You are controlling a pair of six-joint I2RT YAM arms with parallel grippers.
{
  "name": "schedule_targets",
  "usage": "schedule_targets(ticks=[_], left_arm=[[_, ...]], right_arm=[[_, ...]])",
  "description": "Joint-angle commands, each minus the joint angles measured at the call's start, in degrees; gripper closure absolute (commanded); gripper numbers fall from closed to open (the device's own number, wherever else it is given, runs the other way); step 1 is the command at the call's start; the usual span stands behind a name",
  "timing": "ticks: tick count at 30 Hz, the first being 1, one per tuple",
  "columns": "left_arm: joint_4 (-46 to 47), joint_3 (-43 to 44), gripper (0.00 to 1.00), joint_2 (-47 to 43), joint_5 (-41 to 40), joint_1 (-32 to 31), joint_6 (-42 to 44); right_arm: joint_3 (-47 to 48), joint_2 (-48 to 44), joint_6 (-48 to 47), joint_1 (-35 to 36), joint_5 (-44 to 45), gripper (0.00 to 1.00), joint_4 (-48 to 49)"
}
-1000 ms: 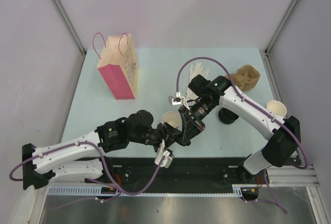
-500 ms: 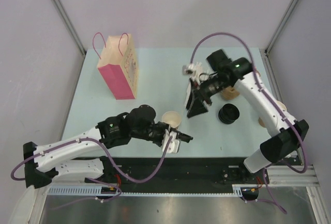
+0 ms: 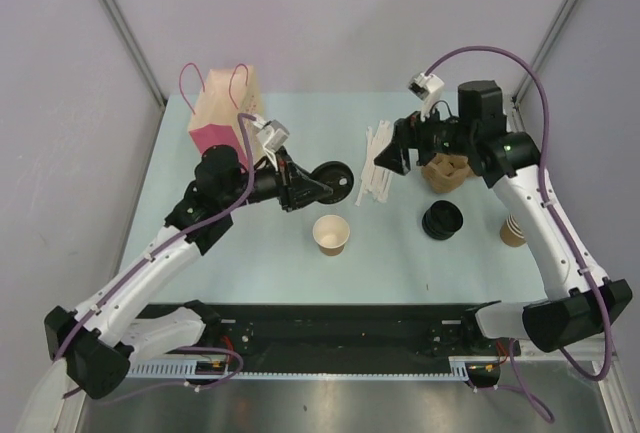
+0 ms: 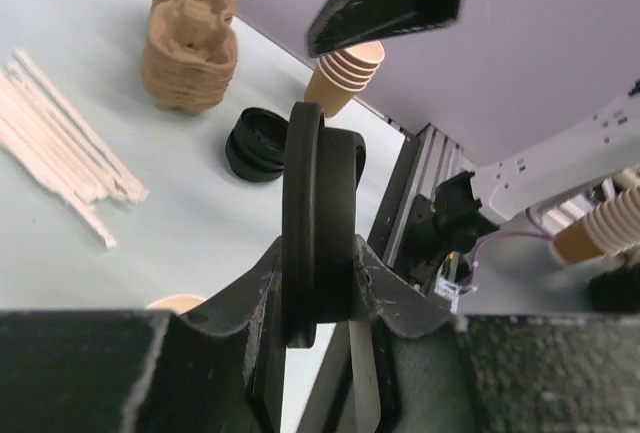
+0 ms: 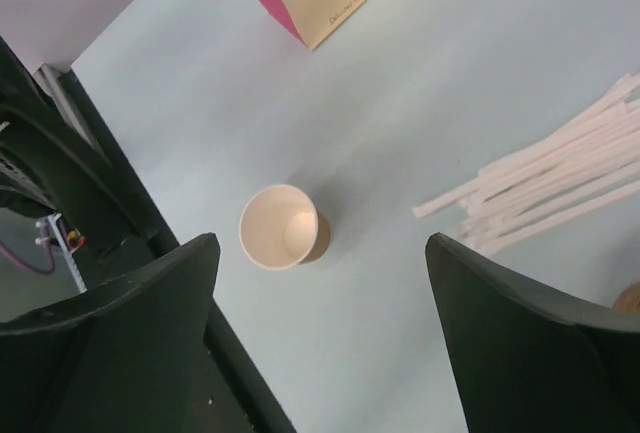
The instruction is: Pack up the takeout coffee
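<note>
The takeout coffee cup (image 3: pixel 330 234), a small brown paper cup, stands upright mid-table with no lid on it; the right wrist view looks down into its pale inside (image 5: pixel 283 226). My left gripper (image 3: pixel 322 186) hovers just behind the cup, shut on a round black lid (image 3: pixel 339 180). In the left wrist view the lid (image 4: pixel 318 203) stands on edge between the fingers, and the gripper (image 4: pixel 318 298) pinches its lower rim. My right gripper (image 3: pixel 398 150) is at the back right above the straws, open and empty. In its own view the right gripper (image 5: pixel 320 323) shows wide-apart fingers.
A pink and cream paper bag (image 3: pixel 228 125) stands at the back left. White straws (image 3: pixel 380 165), brown pulp cup carriers (image 3: pixel 447 171), a pile of black lids (image 3: pixel 441 220) and a stack of lidless cups (image 3: pixel 513 231) fill the right side.
My right gripper opened and drew away from the cup to the back right. My left arm swung up from the front edge to behind the cup, carrying the lid.
</note>
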Motion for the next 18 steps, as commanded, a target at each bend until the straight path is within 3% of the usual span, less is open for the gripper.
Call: schedule_targets(ticks=[1,7,18], left_arm=[[16.26,-7.28,1.00,-2.13,1.28,4.55,-20.45],[21.21,-14.76,1.00,-3.19,0.14,9.74,-26.45],[24.55,-17.66,1.00,-2.14,-0.83,10.35,-29.18]], right_arm=[[-0.50,-0.52,4.93,5.45,11.99,0.14,7.30],[-0.41,1.51,6.16,8.35,9.27,0.39,8.80],[1.78,5.46,3.70,18.63,16.29,0.46,8.89]])
